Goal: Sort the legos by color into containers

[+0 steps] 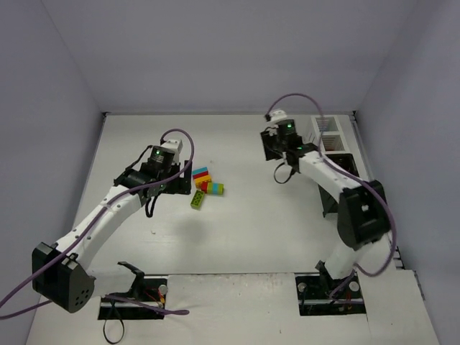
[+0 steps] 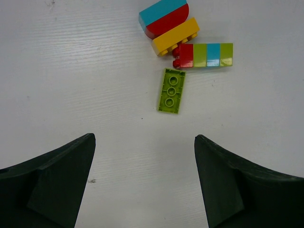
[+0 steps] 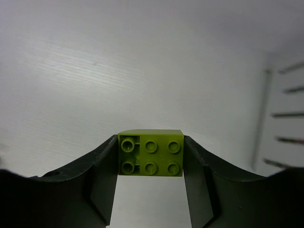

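Observation:
Several legos lie together on the table [image 1: 237,230]: a flat green brick [image 2: 171,90], a yellow brick [image 2: 175,37], a cyan piece on a red curved one [image 2: 164,16], and a joined row of red, green and cyan bricks [image 2: 206,54]. From above, this pile [image 1: 205,183] sits left of centre. My left gripper [image 2: 144,138] hangs open just short of the pile, with nothing between its fingers. My right gripper [image 3: 151,159] is shut on a green studded brick [image 3: 151,154], held above the table. The white slatted container [image 3: 285,114] is to its right.
The row of containers [image 1: 332,147] stands at the table's right edge, white bin at the back and black ones nearer. Grey walls close off the back and both sides. The two arm bases [image 1: 330,291] sit at the near edge.

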